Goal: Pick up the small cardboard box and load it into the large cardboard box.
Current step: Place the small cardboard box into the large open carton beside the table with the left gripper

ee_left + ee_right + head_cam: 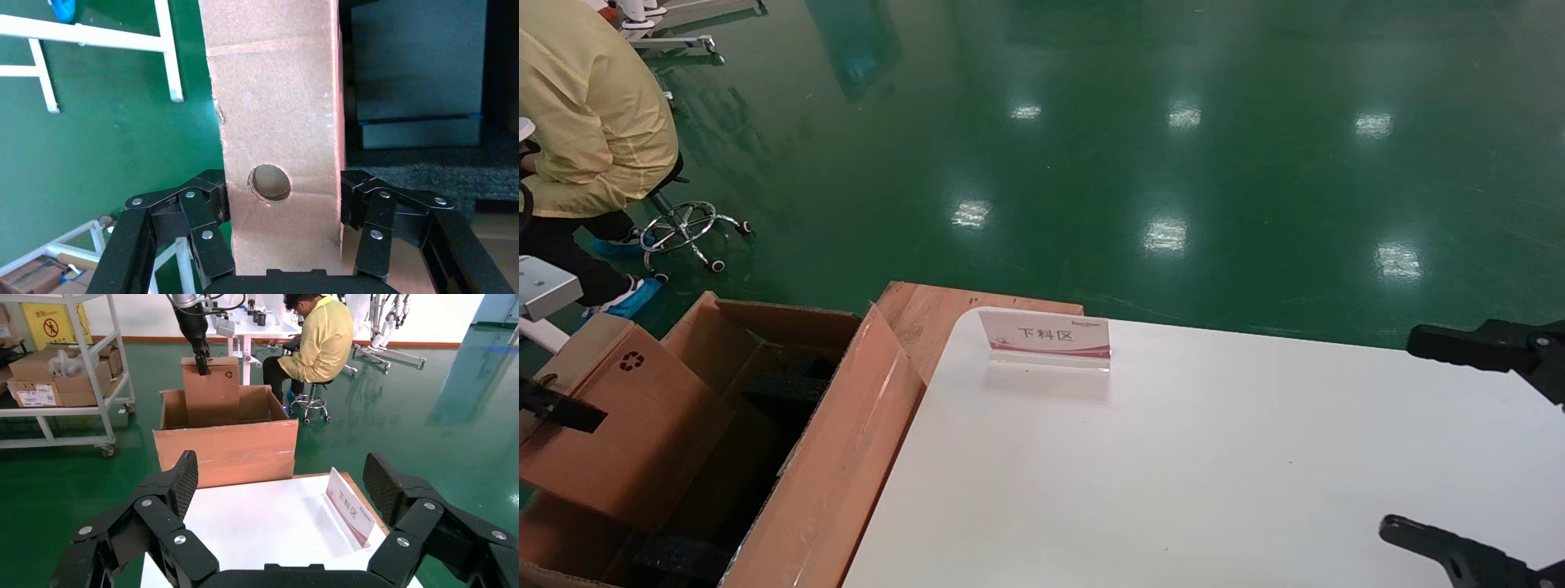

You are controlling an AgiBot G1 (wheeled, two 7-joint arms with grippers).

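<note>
The small cardboard box (625, 416), orange-brown with a black recycling mark, hangs upright over the open large cardboard box (838, 457), its lower part below the rim. My left gripper (283, 202) is shut on its top end, one finger (214, 199) on each side beside the round finger hole. From the right wrist view the small box (214, 392) stands in the large box (226, 450) with the left gripper (201, 361) on top. Black foam (428, 174) shows inside. My right gripper (281, 484) is open and empty over the white table (1173, 474).
A small sign stand (1046, 336) sits at the table's far edge. A person in a yellow coat (592, 122) sits on a wheeled stool behind the large box. A shelf cart with cartons (61, 373) stands beyond it. Green floor lies around.
</note>
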